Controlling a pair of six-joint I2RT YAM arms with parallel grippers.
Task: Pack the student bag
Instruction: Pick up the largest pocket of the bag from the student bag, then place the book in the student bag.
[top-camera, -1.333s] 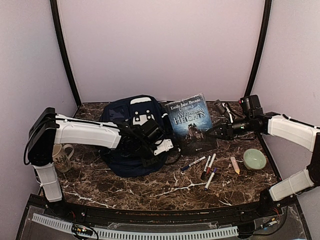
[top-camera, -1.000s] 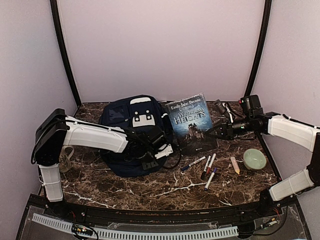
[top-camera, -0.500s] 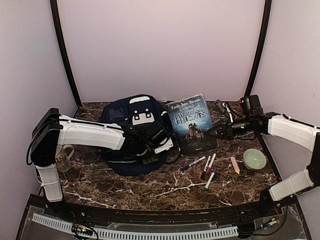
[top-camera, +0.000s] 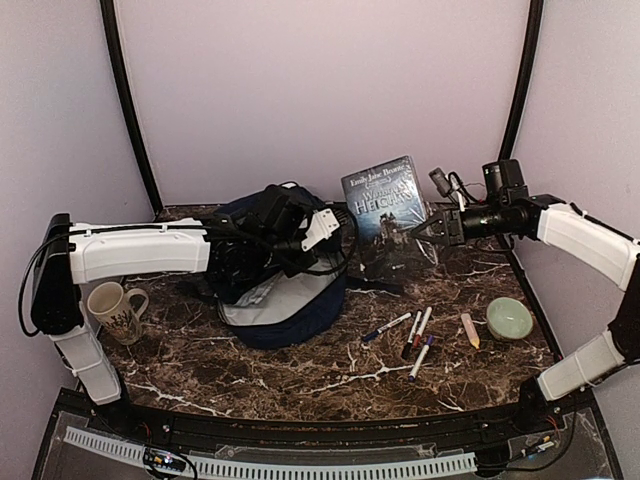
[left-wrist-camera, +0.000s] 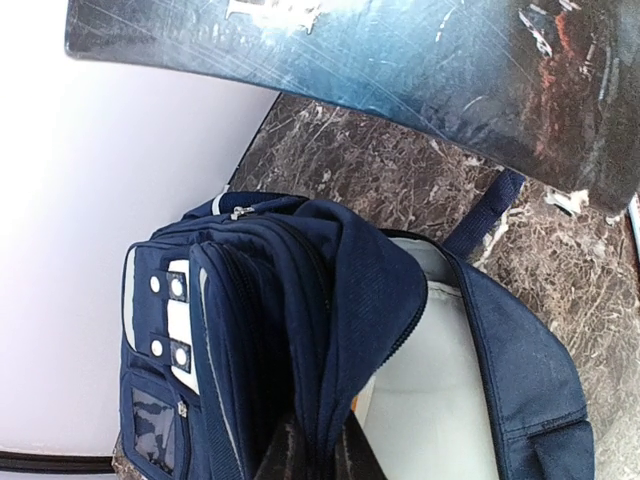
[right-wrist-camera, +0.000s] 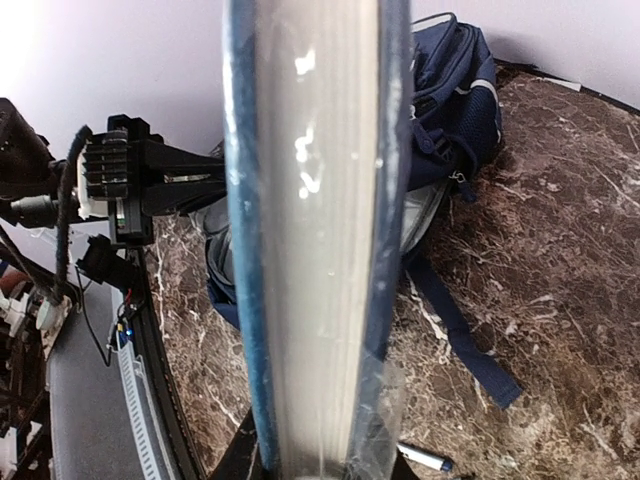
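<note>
The bag (top-camera: 310, 300), likely soft and floppy, slumps at the desk's (top-camera: 300, 375) left-centre with the left pincer (left-wrist-camera: 312, 455) pinching its top rim, probably the best hold, while the right pincer (top-camera: 422, 229) clamps the book (top-camera: 380, 198).

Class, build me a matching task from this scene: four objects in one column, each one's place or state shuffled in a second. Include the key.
1 student bag
2 book
3 mug
4 bowl

A on the table, right side
B clamped in the right gripper
C pulled open by the left gripper
D on the table, left side

Pairs: 1-C, 2-B, 3-D, 4-A
</note>
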